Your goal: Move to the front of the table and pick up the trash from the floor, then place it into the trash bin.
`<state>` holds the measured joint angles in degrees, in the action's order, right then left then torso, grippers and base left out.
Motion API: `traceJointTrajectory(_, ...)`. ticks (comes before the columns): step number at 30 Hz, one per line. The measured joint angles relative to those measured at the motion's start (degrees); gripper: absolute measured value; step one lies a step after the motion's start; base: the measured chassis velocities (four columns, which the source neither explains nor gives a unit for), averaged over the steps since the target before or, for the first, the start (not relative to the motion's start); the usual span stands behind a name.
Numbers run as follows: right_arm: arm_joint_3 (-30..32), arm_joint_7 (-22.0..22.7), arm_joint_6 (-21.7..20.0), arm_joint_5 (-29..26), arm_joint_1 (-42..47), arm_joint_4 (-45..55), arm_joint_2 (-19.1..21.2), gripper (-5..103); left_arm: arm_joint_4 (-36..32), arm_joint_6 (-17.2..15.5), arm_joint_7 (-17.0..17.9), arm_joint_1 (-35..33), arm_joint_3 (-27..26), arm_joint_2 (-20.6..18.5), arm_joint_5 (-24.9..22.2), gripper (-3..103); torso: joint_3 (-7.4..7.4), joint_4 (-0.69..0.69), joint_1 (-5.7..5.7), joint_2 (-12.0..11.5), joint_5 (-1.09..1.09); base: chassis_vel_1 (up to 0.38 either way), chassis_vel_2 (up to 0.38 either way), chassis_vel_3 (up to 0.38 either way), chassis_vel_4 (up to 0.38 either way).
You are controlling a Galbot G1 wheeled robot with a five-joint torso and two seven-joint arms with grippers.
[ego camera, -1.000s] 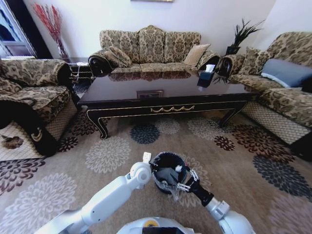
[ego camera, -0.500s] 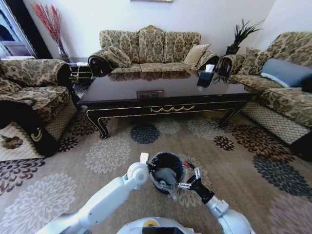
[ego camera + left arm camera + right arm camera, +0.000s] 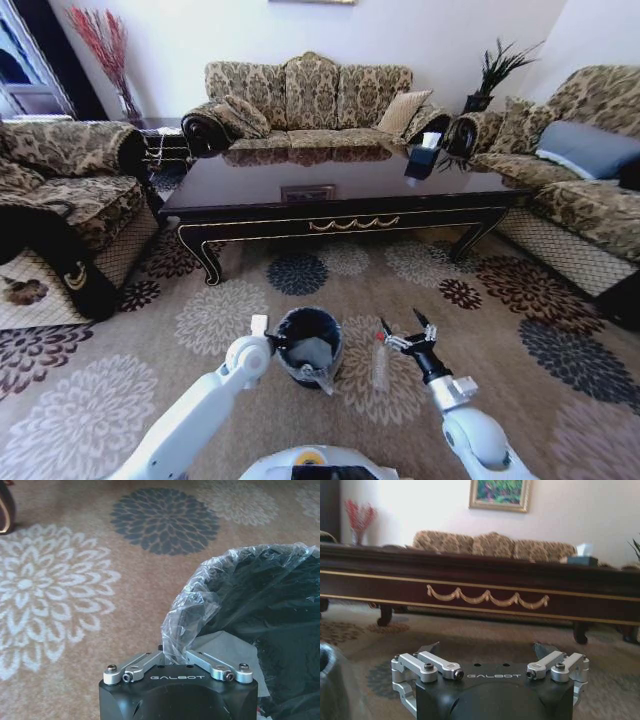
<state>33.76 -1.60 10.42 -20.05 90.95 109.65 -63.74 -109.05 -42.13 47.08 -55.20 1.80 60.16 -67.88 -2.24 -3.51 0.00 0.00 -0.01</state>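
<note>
In the lower centre of the head view, the left end effector [image 3: 268, 340] is clamped on the crinkly liner at the rim of the small black trash bin [image 3: 308, 346], holding it on the beige medallion carpet [image 3: 500, 330]; the left wrist view shows its fingers pinched tight on the plastic. Just right of the bin lies a clear plastic bottle [image 3: 380, 362] (its cap red). The right end effector [image 3: 408, 332] hovers spread wide beside the bottle, empty. The dark coffee table [image 3: 340, 195] fills the middle of the frame. The step in hand looks like picking up trash; next, the right end effector likely needs to lower over the bottle and close.
</note>
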Motion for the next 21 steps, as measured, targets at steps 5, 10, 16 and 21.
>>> traceJointTrajectory(5, -0.9, 1.9, -3.4, -2.3, -1.7, -2.0, 0.8, 100, -0.5, 0.0, -0.1, -0.5, -1.4, -1.1, -0.6, 0, 0.00, -0.01, 0.00, 0.0, 0.01, 0.000, 0.000, 0.000, 0.000)
traceJointTrajectory(10, -3.0, 3.9, -10.0, -4.8, -4.4, -6.0, 2.6, 100, -1.3, 0.2, -0.2, -1.1, -2.7, -2.5, -1.4, 0, 0.00, -0.01, 0.00, 0.0, 0.00, 0.000, 0.000, 0.000, 0.000)
traceJointTrajectory(16, -6.3, 5.6, -14.9, -7.4, -7.3, -10.0, 4.1, 100, -2.1, 0.2, -0.2, -2.5, -3.6, -2.7, -1.5, 0, 0.00, -0.01, 0.00, 0.0, 0.00, 0.000, 0.000, 0.000, 0.000)
traceJointTrajectory(21, -11.3, 7.3, -16.9, -8.2, -12.4, -17.1, 4.4, 100, -2.5, 0.2, 0.0, -4.1, -4.4, -2.6, -1.1, 0, 0.00, 0.00, 0.00, 0.0, 0.01, 0.000, 0.000, 0.000, 0.000)
